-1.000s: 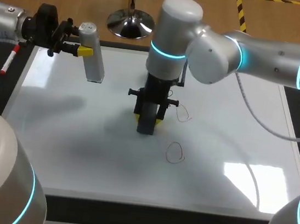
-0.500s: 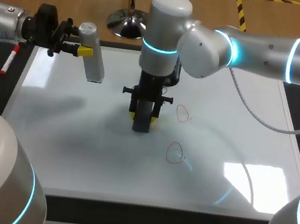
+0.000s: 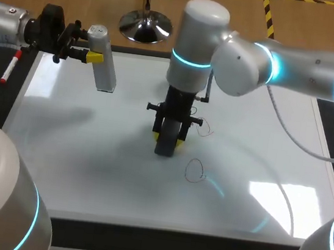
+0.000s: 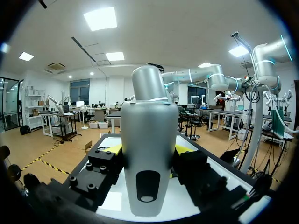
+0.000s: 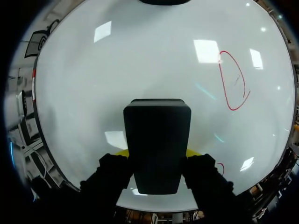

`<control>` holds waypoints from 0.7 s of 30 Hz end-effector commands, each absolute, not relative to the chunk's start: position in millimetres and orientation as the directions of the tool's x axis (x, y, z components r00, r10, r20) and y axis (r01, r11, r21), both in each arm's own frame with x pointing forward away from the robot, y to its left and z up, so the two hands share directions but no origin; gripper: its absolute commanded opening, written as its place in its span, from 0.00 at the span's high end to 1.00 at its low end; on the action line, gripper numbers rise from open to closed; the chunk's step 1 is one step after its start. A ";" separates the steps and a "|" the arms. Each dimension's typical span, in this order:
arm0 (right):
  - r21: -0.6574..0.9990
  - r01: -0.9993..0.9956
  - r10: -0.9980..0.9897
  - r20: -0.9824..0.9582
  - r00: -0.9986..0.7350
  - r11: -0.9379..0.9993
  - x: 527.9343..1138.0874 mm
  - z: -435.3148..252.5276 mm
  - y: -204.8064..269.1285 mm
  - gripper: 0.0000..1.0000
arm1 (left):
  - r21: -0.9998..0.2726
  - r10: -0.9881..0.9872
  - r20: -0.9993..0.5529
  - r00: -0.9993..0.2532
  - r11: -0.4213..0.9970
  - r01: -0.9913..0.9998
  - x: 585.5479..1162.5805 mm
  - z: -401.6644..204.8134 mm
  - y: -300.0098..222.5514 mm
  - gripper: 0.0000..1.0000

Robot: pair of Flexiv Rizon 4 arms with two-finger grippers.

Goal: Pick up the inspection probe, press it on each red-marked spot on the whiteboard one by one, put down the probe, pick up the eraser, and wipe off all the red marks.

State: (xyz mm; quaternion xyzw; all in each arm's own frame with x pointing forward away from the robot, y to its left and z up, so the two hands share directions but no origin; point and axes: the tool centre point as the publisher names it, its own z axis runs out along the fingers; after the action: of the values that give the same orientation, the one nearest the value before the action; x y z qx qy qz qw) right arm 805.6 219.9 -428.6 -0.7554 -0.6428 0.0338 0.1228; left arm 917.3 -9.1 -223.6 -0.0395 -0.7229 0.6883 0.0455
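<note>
In the right claw (image 5: 156, 152), eraser (image 5: 157, 130).

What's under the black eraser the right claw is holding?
Only whiteboard shows around the eraser; two red loops lie off to its side. Anything directly beneath it is covered.

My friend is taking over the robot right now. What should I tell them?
Left end effector: shut on the probe, held above the whiteboard at its far left corner.
Right end effector: shut on the eraser, low over the board's middle.
Done: eraser picked up.
Left: wipe the far red mark beside the eraser and the near red mark toward the front edge. Probe not yet put down.
</note>
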 end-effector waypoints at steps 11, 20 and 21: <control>-0.189 0.970 0.979 0.108 0.173 -0.151 800.8 -416.5 199.8 1.00 | -0.999 0.123 0.010 -0.992 0.048 -0.004 918.2 -223.1 -8.6 1.00; -0.165 0.974 0.983 0.075 0.167 -0.152 799.4 -390.4 198.6 1.00 | -0.999 0.123 0.010 -0.992 0.048 -0.004 918.2 -223.1 -8.6 1.00; -0.163 0.975 0.984 0.069 0.163 -0.150 799.0 -387.9 198.7 1.00 | -0.999 0.123 0.010 -0.992 0.048 -0.004 918.2 -223.1 -8.6 1.00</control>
State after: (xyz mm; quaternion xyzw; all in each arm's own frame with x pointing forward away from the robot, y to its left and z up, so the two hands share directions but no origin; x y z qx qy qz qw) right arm 801.0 200.9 -400.7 -0.7580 -0.6452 0.0260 0.0924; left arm 917.3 -9.1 -223.6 -0.0395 -0.7229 0.6883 0.0455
